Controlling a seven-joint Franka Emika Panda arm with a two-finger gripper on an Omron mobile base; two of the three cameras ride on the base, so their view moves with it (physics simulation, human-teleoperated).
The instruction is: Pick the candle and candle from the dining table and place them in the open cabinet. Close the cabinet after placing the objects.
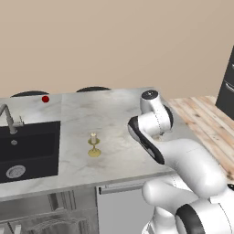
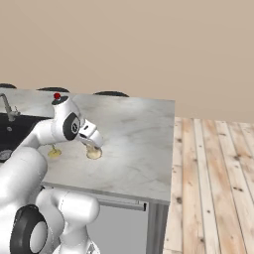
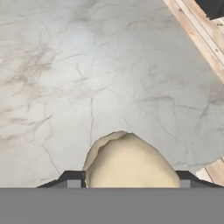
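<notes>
The squat cream candle [image 3: 129, 162] sits low between my two fingertips [image 3: 72, 179], whose inner faces meet its sides with no gap. From the right base camera, my gripper [image 2: 93, 145] reaches down onto this squat candle [image 2: 93, 154], which is at the level of the dining table [image 2: 139, 129]. My gripper [image 3: 130, 180] is shut on it. The thin candle [image 1: 93, 145] stands upright on its gold stemmed holder, left of my arm, on the marbled dining table [image 1: 114, 114]. Its holder base [image 2: 54, 153] shows behind my arm.
A black inset sink [image 1: 27, 151] with a grey faucet [image 1: 8, 118] lies at the table's left. A small red ball [image 1: 45, 98] rests near the far edge. Wooden floor [image 2: 213, 188] lies right of the table. A dark panelled unit [image 1: 226, 87] stands at the far right.
</notes>
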